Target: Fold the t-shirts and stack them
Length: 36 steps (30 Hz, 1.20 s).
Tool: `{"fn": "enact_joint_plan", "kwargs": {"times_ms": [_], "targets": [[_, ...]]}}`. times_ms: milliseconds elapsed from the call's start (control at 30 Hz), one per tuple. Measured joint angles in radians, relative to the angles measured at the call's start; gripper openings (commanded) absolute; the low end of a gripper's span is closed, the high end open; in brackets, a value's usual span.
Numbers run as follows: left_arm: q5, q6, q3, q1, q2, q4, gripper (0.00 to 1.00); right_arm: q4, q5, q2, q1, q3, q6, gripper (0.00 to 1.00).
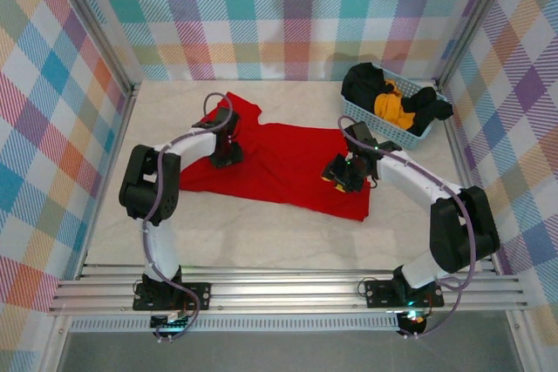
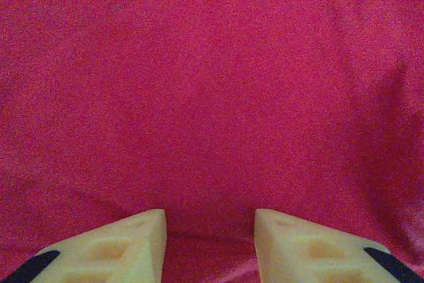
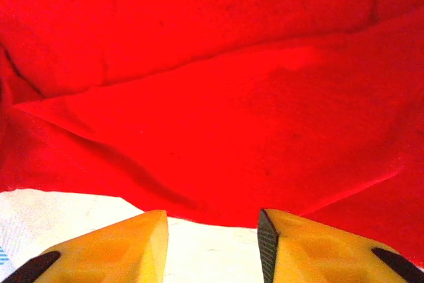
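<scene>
Top view: the red t-shirt [image 1: 279,158] lies spread on the table [image 1: 261,233]. My left end effector [image 1: 225,156] is low over its left part and my right end effector [image 1: 342,179] over its right part.
Left wrist view: fingers [image 2: 132,243] spread, pinching nothing, red cloth beneath.
Right wrist view: fingers [image 3: 126,246] spread, at the shirt's hem over bare table.

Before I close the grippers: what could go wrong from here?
Left gripper sits midway on the shirt, no hem in sight; closing may just bunch cloth. Right gripper straddles bare table, with the creased edge ahead; it may miss or catch one layer. The basket stands near the right arm; a wide swing may knock it.
</scene>
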Motion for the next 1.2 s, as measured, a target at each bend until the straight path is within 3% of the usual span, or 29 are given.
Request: {"fn": "enact_joint_plan", "kwargs": {"times_ms": [233, 433, 600, 867, 1200], "targets": [[-0.046, 0.001, -0.007, -0.002, -0.081, -0.005, 0.45, 0.006, -0.007, 0.000, 0.000, -0.012, 0.000, 0.41], [-0.074, 0.042, 0.136, 0.019, -0.047, -0.027, 0.45, 0.019, -0.010, -0.003, 0.000, -0.015, -0.001, 0.44], [-0.054, 0.096, 0.237, 0.056, 0.065, -0.028, 0.45, 0.102, -0.051, -0.049, 0.000, -0.054, -0.044, 0.49], [-0.010, 0.138, 0.269, 0.081, 0.159, -0.041, 0.43, 0.177, -0.089, -0.063, 0.000, -0.052, -0.114, 0.48], [0.052, 0.113, 0.246, 0.106, 0.090, -0.064, 0.47, 0.196, -0.088, 0.000, 0.037, -0.021, -0.135, 0.47]]}}
